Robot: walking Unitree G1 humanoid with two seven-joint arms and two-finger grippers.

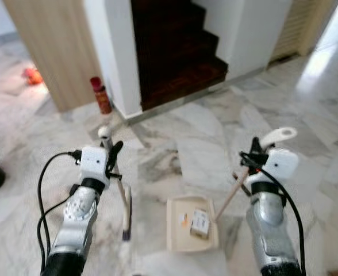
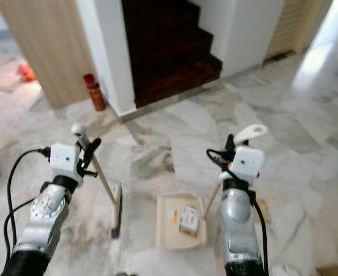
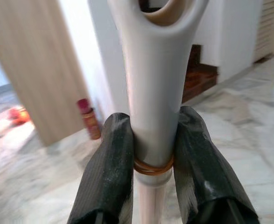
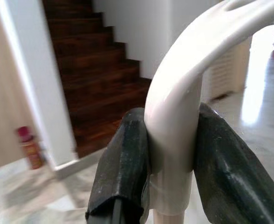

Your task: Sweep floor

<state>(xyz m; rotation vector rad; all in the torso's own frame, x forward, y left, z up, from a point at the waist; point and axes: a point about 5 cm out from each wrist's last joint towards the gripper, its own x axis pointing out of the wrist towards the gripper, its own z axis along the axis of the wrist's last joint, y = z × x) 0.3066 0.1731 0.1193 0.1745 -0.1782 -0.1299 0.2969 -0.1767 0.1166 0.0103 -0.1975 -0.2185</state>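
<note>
Both grippers clamped on sweeping tools over marble floor; no legible writing.

Cream plastic dustpan, shallow square tray, lies on the floor at 6 o'clock, holding a small pale carton w/ blurred print and an orange scrap; right gripper pinches its curved white handle at 3 o'clock; left gripper squeezes the broom handle, smooth white plastic w/ orange ring, at 9 o'clock; broom head rests on glossy grey-veined marble floor, just beside the dustpan; red-capped can by white wall at 11 o'clock; dark wooden stairs at 12.
</note>
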